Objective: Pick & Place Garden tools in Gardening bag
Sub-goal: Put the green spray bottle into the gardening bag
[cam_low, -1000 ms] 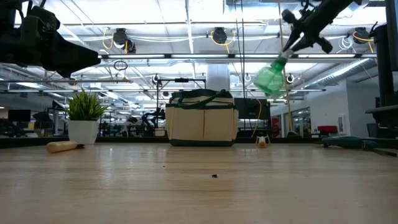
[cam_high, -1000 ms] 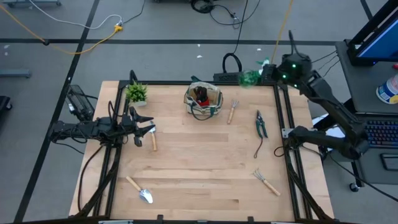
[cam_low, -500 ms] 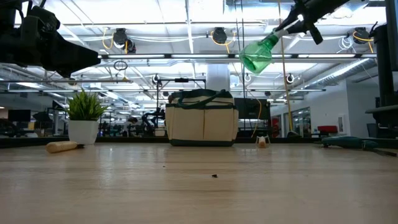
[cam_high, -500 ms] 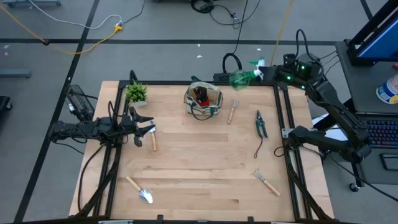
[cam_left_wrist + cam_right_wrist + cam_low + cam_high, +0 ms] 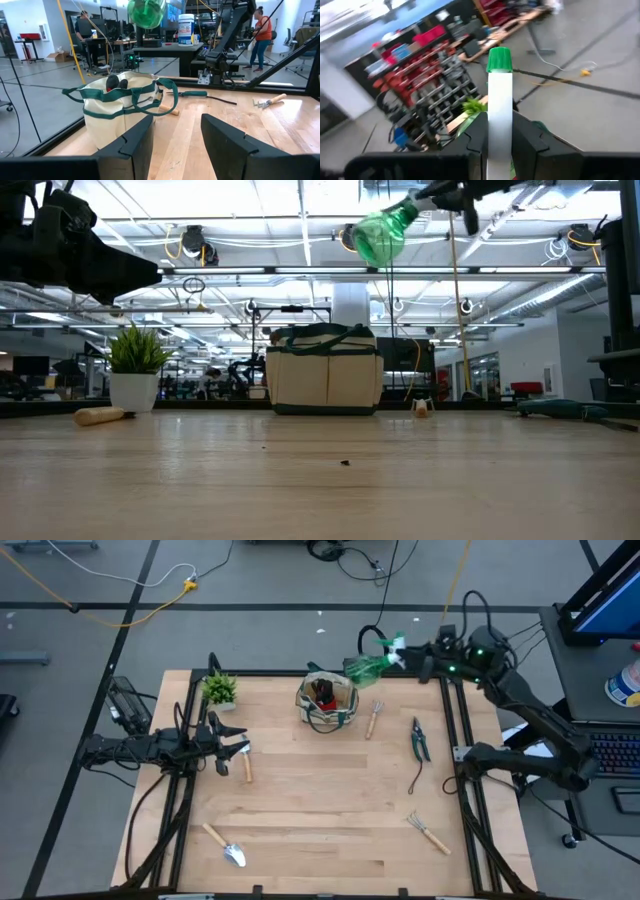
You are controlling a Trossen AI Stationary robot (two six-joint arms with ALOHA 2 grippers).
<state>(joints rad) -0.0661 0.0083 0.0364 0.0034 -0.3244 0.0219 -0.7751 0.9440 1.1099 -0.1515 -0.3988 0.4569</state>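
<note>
A: Green spray bottle (image 5: 366, 665) up in the air, top centre of the high view, right hand (image 5: 408, 657) clenched on its white nozzle, just right of the gardening bag (image 5: 326, 700).
B: Left hand (image 5: 232, 741)?
A: Mid-left over the surface (image 5: 330, 810), fingers parted, grasping nothing.

Pale wood table top (image 5: 320, 810) with a black frame, on a grey floor (image 5: 260, 580) marked with dark lines. Yellow cable (image 5: 110, 615) and a white cable (image 5: 140, 575) run across the floor; black cables coil near the far edge. Low view: open workshop hall, ceiling (image 5: 250, 220) with bright strip lights, beams, hanging yellow cords. Desks and two people (image 5: 261, 30) stand beyond the table. Red shelving (image 5: 420, 75) in right wrist view.
</note>
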